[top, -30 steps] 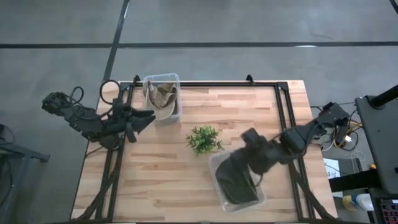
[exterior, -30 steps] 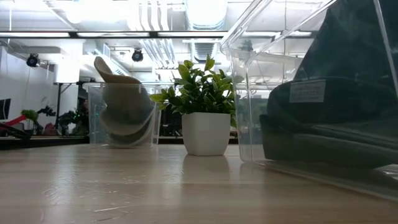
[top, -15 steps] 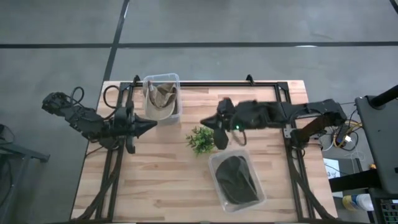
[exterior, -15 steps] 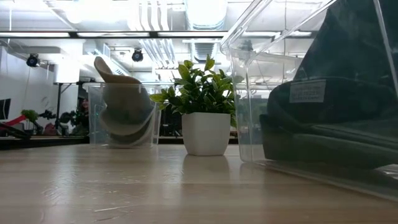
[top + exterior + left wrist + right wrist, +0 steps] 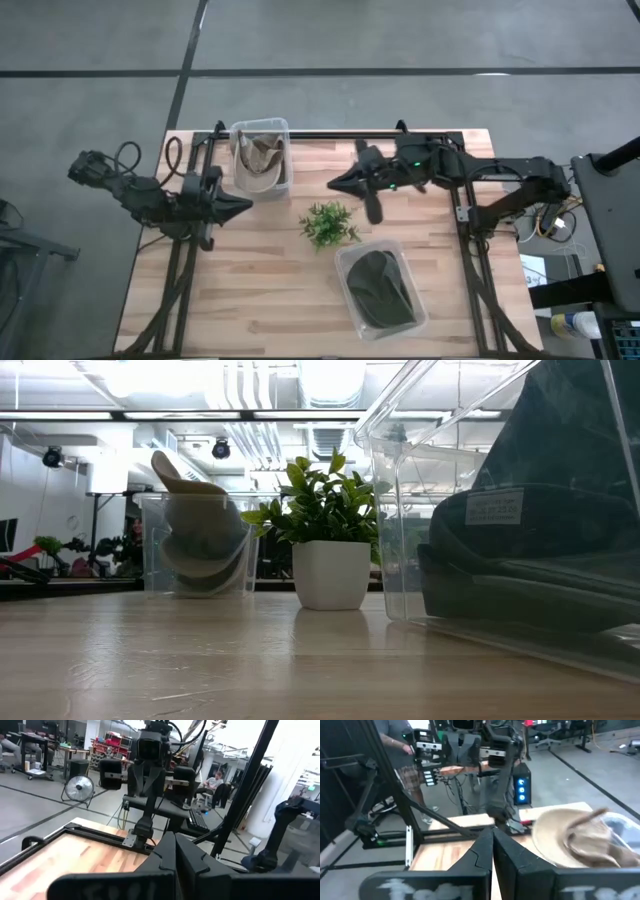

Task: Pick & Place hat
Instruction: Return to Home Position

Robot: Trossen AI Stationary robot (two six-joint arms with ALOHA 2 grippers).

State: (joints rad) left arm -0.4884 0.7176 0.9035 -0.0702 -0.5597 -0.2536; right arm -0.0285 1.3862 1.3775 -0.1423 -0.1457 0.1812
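A tan hat (image 5: 258,157) lies crumpled in a clear bin (image 5: 285,150) at the table's far edge, left of centre. In the low view the tan hat (image 5: 197,530) leans against the bin's wall. A dark hat (image 5: 378,288) lies in a second clear bin (image 5: 345,262) at the near right, seen close up in the low view as the dark hat (image 5: 520,555). My left gripper (image 5: 248,205) is shut and empty, over the table just near of the tan hat's bin. My right gripper (image 5: 332,185) is shut and empty, in the air beyond the plant, to the right of that bin.
A small potted plant (image 5: 327,224) in a white pot (image 5: 328,574) stands mid-table between the two bins. A black frame (image 5: 455,170) runs along the table's edges. A person (image 5: 400,755) stands in the room beyond the table.
My right gripper has left the dark hat's bin and swung toward the table's far edge and left, and now points at the tan hat's bin. The dark hat stays in its bin. My left gripper has shut and shifted a little toward the near edge.
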